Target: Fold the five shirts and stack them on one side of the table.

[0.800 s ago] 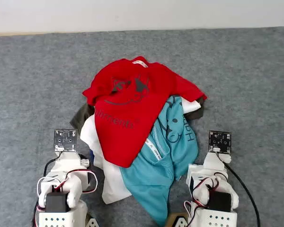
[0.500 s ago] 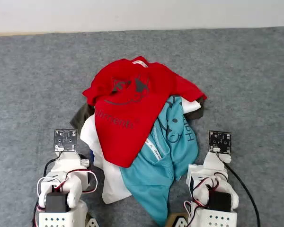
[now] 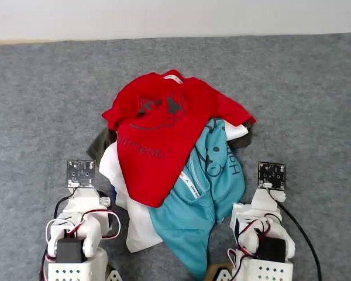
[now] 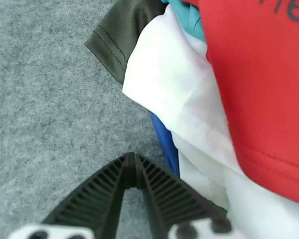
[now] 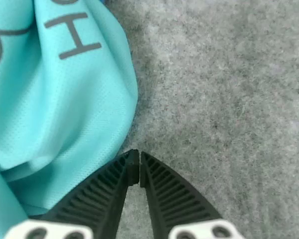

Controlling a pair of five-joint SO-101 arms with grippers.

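We take this for a robotics lab bench rather than a home. Plain grey felt (image 3: 41,105) covers the whole table, and a bare pale wall (image 3: 175,17) runs along 12 o'clock. At 7 and 5 o'clock stand the left arm (image 3: 76,228) and the right arm (image 3: 263,228), small white machines with loose red and white wires (image 3: 108,219) and a black cable (image 3: 301,234) left exposed. A heap of shirts (image 3: 164,146) lies on the felt at the centre.
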